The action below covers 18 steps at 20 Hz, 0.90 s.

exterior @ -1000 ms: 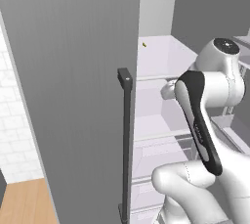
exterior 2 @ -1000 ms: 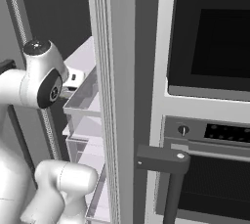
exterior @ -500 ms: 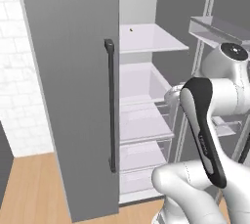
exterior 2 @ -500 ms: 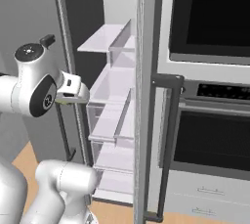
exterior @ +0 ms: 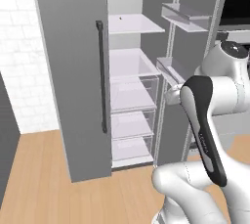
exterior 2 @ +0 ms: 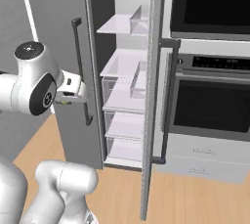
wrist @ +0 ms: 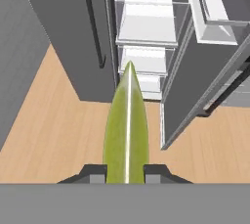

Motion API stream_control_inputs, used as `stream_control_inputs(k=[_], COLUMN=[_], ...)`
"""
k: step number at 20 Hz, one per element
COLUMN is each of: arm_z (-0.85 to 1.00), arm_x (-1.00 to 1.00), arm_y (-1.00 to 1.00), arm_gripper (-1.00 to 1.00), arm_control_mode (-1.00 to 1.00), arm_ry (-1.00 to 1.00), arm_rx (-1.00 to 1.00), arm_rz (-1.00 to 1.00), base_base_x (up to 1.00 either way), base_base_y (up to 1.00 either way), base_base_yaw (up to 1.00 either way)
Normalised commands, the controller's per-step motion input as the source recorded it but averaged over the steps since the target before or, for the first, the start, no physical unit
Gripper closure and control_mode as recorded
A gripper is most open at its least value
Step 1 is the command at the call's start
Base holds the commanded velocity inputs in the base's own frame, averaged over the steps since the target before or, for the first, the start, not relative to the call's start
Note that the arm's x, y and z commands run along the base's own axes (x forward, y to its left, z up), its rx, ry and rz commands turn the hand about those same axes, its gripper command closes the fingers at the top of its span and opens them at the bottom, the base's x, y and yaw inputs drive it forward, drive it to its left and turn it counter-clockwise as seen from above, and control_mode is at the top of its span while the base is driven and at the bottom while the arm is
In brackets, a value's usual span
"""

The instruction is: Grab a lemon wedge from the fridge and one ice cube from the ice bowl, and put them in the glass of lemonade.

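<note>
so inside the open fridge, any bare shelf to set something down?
Top white shelf of the fridge looks bare but for a tiny dark speck; so does the shelf below. Lower down, stacked clear drawers crowd the space.

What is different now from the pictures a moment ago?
The whole robot backed away from the fridge, so more of it and the wooden floor show. The fridge doors stay open, and the fingers keep holding the lemon wedge.
</note>
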Motion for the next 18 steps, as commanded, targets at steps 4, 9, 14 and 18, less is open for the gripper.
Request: stream_control_inputs(k=[4, 9, 14, 18], arm_z=[0.0, 0.0, 0.0, 0.0], arm_x=[0.0, 0.0, 0.0, 0.0], arm_y=[0.0, 0.0, 0.0, 0.0], arm_gripper=[1.0, 1.0, 1.0, 1.0], arm_control_mode=[1.0, 1.0, 1.0, 1.0], arm_ry=[0.0, 0.0, 0.0, 0.0], arm_rx=[0.0, 0.0, 0.0, 0.0], arm_rz=[0.0, 0.0, 0.0, 0.0], base_base_x=[-0.89, -0.24, 0.0, 0.0], base_base_y=[-0.1, -0.7, -0.95, -1.0], base_base_yaw=[0.0, 0.0, 0.0, 0.0])
